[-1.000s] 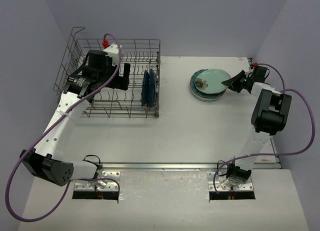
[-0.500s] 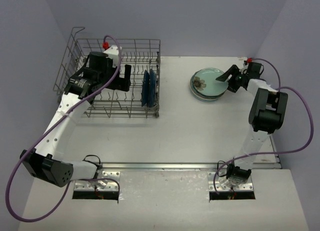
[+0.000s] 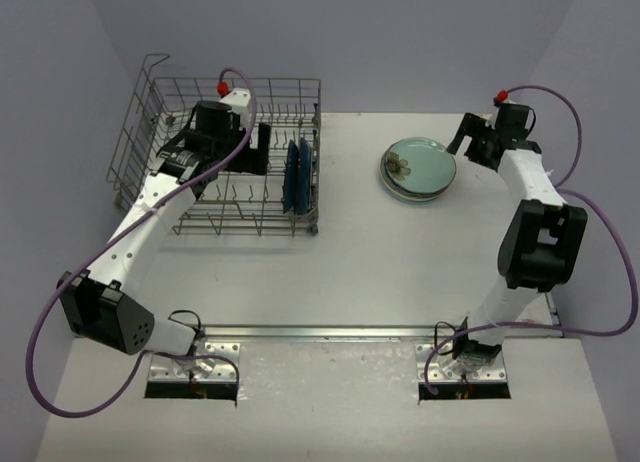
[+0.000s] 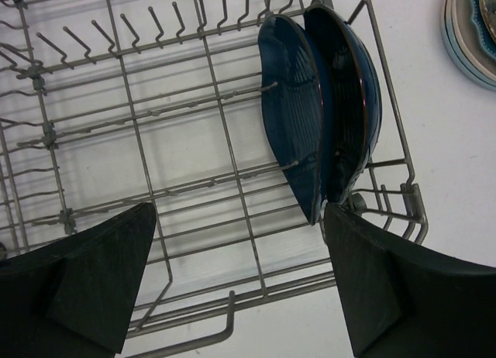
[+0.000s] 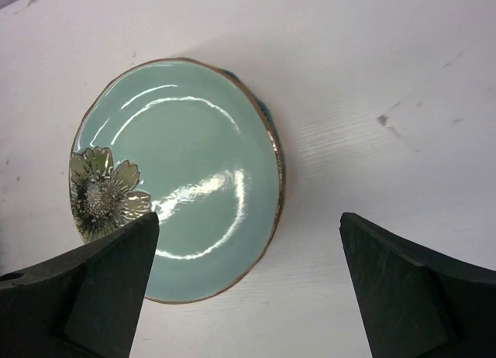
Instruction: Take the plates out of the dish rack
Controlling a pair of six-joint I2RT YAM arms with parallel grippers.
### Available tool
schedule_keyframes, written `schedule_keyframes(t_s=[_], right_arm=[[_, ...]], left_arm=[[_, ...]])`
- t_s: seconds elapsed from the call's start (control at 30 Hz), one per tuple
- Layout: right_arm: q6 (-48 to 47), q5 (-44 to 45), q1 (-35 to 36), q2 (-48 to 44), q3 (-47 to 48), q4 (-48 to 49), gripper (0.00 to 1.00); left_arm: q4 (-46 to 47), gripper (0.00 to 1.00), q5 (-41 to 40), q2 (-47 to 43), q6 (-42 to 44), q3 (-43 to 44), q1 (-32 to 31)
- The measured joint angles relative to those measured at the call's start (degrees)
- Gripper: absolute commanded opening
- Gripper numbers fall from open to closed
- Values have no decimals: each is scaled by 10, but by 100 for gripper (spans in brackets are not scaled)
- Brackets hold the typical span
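Seen from above, the dish rack [image 3: 250, 82] sits at the far left of the table [image 3: 380, 252]. Two dark blue plates [image 3: 296, 172] stand on edge at the rack's right end, propped upright by the tines. The left gripper [image 3: 257, 149] hangs above the rack just left of them, probably lined up for the next pick. A stack of plates [image 3: 417, 167] lies flat well to the right of the rack, with the right gripper [image 3: 462, 140] just beyond it.

The left wrist camera shows that gripper spread wide and holding nothing. The two plates lean together ahead, by the rack's right wall. So wide a gap would suit straddling a rim.

The right wrist camera shows that gripper also wide apart and empty above the top plate [image 5: 186, 172]. This plate is pale green with a flower and touches neither finger, so it looks already delivered.
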Motion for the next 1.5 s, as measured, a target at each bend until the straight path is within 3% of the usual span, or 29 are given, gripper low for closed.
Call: schedule_keyframes(t_s=[0.13,0.53,0.73,0.93,1.27,1.5], right_arm=[[-41,35,2,-57,-1,-3,99],[-75,-21,3,-276,-117,-22,99],[-70,-75,3,-321,-169,-42,99],[-64,-116,3,-360,-182,-56,99],[-60,-153,3,-382,-185,-63,99],[-60,-158,3,-382,-192,-69,99]], left_arm=[[14,63,-2,26,-1,-7,-12],[62,60,42,108,-11,-7,-40],[74,58,68,148,-17,0,-39],[80,48,108,185,-30,28,-25],[97,42,256,246,-59,36,30],[114,36,299,251,-62,36,34]])
